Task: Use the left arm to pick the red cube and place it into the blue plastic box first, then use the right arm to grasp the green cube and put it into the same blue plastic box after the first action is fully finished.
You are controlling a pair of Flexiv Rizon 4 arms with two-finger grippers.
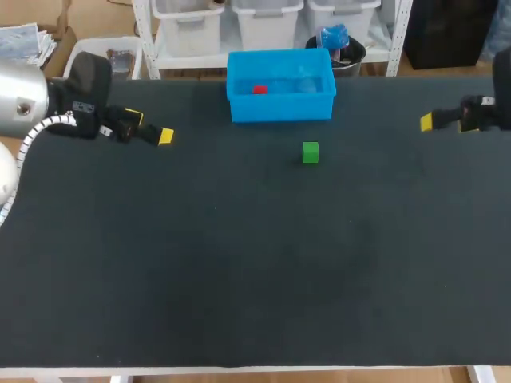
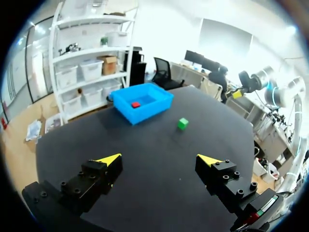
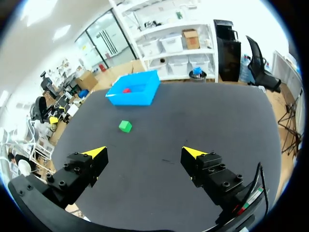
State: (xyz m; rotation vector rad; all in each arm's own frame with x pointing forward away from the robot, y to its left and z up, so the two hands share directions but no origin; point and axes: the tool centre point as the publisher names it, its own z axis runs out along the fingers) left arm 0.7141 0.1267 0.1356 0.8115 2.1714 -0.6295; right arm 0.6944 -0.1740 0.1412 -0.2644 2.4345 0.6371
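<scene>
– One of two steps looks done. Head view: red cube [image 1: 259, 89] lies inside the blue plastic box [image 1: 279, 110], near its left wall.
– And the green one?
– Green cube [image 1: 310, 152] sits on the desk [image 1: 239, 263], just outside the box's near wall, toward its right end, not touching it. Nothing grips it, so I'd judge that half hasn't started.
– Counts?
– One red cube, one green cube, one box, two arms. The left arm is well off the box's left side, the right arm well off its right side.
– Left wrist view?
– Left claw [image 2: 159, 162] is released, fingers spread wide, nothing between them. The box is far ahead of it with the red cube inside, and the green cube is beside the box on the bare desk. Same count: one of each.
– So the left arm's job is over?
– That's my read, since the cube is in and the claw is empty and clear of the box.
– Right wrist view?
– Right claw [image 3: 142, 152] is also released and empty. The green cube is ahead of it, between the claw and the box, closer to the box. The red cube shows inside the box.
– What's left?
– The right arm has to grasp the green cube, carry it to the box and drop it in.
</scene>
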